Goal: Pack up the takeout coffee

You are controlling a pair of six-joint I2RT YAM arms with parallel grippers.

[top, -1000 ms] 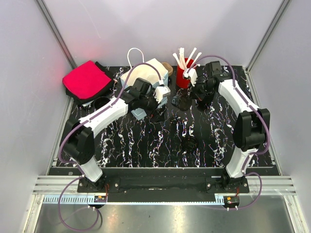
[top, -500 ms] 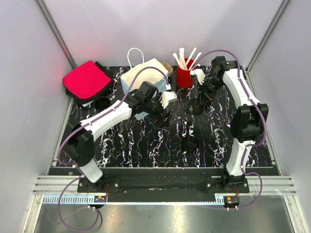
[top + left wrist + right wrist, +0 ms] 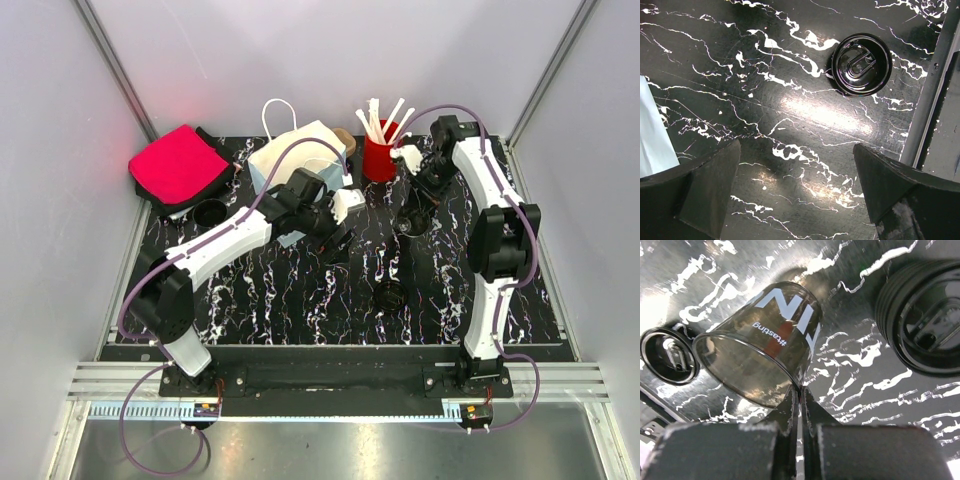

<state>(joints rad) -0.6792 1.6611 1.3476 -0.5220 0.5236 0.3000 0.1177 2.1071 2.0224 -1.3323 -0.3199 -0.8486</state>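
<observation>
A loose black lid lies alone on the marble table toward the front; the left wrist view shows it from above. My left gripper hovers open behind and left of it, with nothing between the fingers. My right gripper is shut on the rim wall of a lidless black cup with white lettering, held tilted above the table. The loose lid and a stack of black lids lie below it.
A white paper bag with a loop handle stands at the back, and its edge shows beside my left gripper. A red cup of white stirrers is right of it. A red cloth and another lidless black cup sit at the left.
My right gripper has carried the lidless cup to the right, its arm swinging back toward the right wall. My left gripper has shifted right, away from the bag, then stayed still.
</observation>
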